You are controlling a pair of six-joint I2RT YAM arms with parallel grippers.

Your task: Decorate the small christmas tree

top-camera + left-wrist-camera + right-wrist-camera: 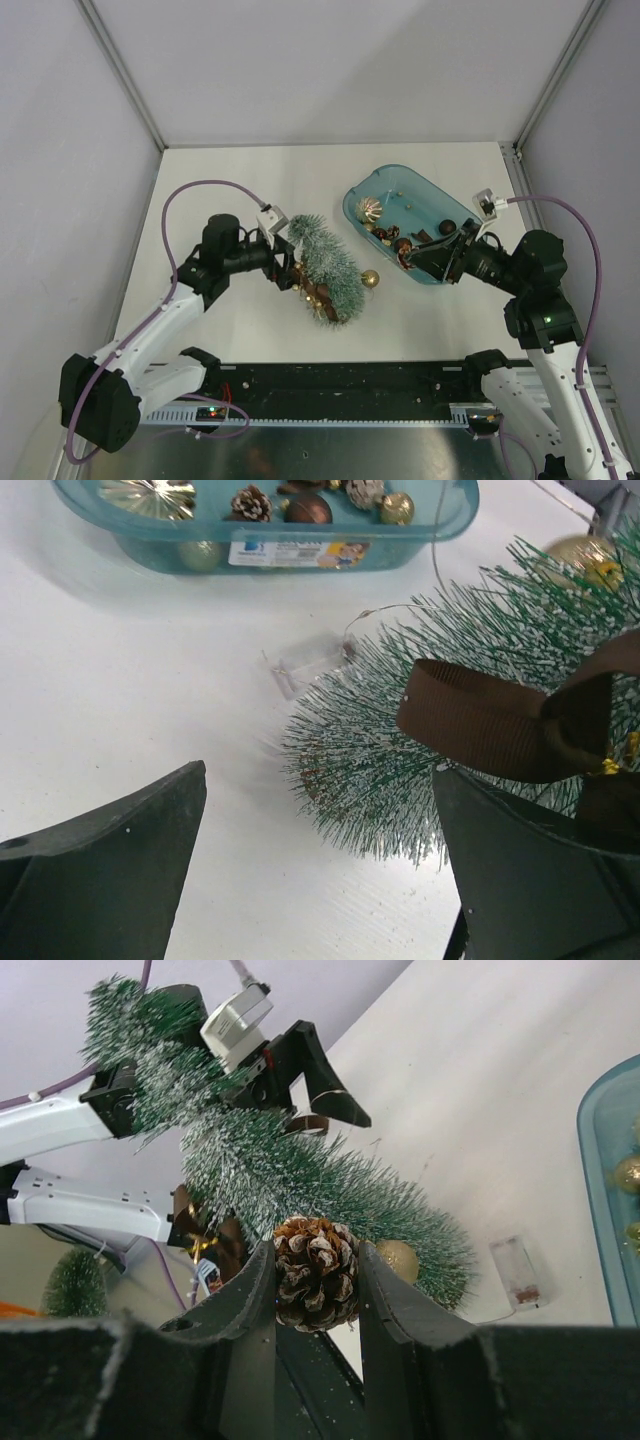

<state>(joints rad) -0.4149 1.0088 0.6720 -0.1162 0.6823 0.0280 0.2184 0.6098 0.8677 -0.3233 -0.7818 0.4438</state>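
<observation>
My right gripper (pixel 316 1250) clamps a frosted pine cone (pixel 316 1272) between both fingers, and the cone's lower half is in plain sight between them. Just beyond it lies the small christmas tree (pixel 300 1175), tipped over with its tip up and to the left. A gold bauble (pixel 398 1258) sits at its wide end; whether it hangs on the bristles or rests on the table (pixel 480 1080) I cannot tell. A small clear plastic box (pixel 515 1270) lies to the right of that, and the teal tray (pixel 603 1160) is cut off at the right edge.

My left gripper (pixel 318 775) stands wide, with the tree's base between its fingertips. A brown ribbon bow (pixel 490 725) drapes over one of its fingers (pixel 540 870), hiding any contact. Farther ahead, the tray's ornaments (pixel 250 502) run off the top of the frame.
</observation>
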